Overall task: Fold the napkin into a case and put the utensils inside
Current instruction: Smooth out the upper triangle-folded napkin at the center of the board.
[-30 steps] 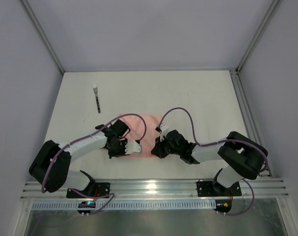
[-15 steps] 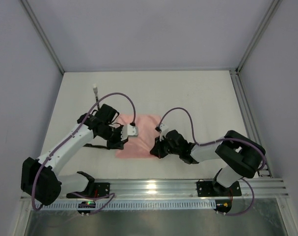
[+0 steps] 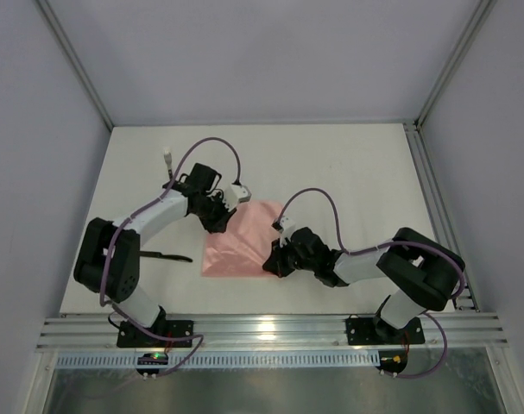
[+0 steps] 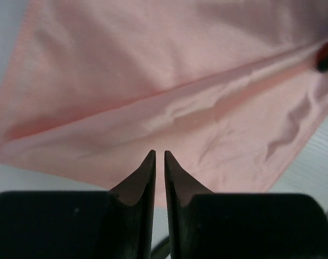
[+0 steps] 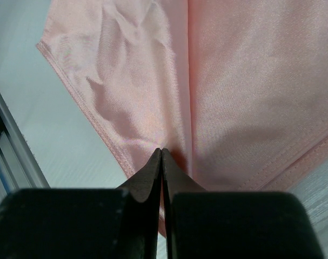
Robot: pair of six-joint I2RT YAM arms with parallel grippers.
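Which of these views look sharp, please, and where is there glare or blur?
Top external: evenly lit and sharp, with glare on the front rail. Left wrist: napkin slightly soft, left tool dark. Right wrist: weave sharp with sheen, right tool in shadow.

The salmon-pink napkin (image 3: 240, 241) lies flat on the table as a rough four-sided shape, one corner pointing to the near left. Its cloth is slightly shiny and lightly wrinkled, with a long straight crease across it and a stitched hem along the edge. One black utensil (image 3: 168, 256) lies flat just left of the napkin, not touching it. The second utensil (image 3: 167, 159) lies farther back on the left, only its white-tipped end showing.
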